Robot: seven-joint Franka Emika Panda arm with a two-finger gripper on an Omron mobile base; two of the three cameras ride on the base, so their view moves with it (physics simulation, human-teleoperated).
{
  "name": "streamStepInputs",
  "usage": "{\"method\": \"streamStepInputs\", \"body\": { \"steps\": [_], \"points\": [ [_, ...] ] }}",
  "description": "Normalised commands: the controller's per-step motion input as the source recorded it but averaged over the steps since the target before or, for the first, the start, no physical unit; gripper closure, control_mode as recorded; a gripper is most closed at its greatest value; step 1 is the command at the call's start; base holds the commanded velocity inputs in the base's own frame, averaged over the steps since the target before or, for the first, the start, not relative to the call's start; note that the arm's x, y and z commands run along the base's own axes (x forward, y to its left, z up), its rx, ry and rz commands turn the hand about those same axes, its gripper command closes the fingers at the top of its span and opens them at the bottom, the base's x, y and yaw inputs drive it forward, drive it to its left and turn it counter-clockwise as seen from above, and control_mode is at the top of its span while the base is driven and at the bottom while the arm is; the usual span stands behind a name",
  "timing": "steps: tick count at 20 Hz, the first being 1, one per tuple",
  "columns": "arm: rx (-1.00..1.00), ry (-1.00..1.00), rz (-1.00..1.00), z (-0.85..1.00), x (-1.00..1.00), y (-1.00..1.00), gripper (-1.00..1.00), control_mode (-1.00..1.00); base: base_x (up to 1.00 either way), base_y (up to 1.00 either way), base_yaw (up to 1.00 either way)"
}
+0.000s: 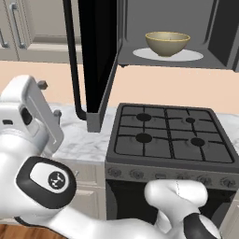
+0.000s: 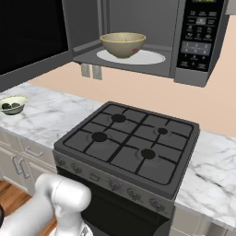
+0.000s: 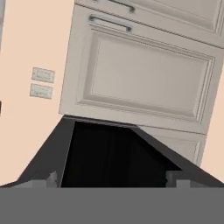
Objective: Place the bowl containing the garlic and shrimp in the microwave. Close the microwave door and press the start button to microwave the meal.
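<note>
Bowl: you have the tan-brown bowl (image 1: 167, 43) sitting upright on the white turntable plate (image 1: 192, 56) inside the microwave (image 2: 198, 41), roughly in the middle of the plate.
Meal: from the right base view you can catch a small red spot low on the outside of the bowl's near wall; you cannot make out the garlic from either side.
Microwave door: your microwave door (image 1: 97, 56) stands swung wide open to the left, with its long black bar handle (image 1: 72, 60) along the outer edge.
Fingers: your fingers (image 3: 112, 179) are spread wide with nothing between them; in the hand view they sit close before the dark door panel, with cream cabinet doors (image 3: 144, 74) behind it.
Counter: a pale cream-green bowl (image 2: 13, 104) with dark green lumps rests on the marble counter (image 2: 41, 117), left of the stove (image 2: 131, 143).
</note>
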Motion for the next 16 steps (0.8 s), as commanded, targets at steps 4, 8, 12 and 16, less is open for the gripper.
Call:
{"method": "streamStepInputs", "body": {
  "steps": [4, 8, 12, 16],
  "points": [
    [-0.10, 0.02, -0.15, -0.03, 0.61, 0.37, -1.00, -1.00, 0.00, 0.00, 0.00],
    [-0.09, 0.00, -0.17, -0.04, 0.57, 0.26, -1.00, -1.00, 0.00, 0.00, 0.00],
    [-0.05, 0.00, -0.23, -0.01, 0.49, 0.02, -1.00, -1.00, 0.00, 0.00, 0.00],
    [-0.02, 0.00, -0.27, 0.00, 0.49, -0.01, -1.00, -1.00, 0.00, 0.00, 0.00]
  ]
}}
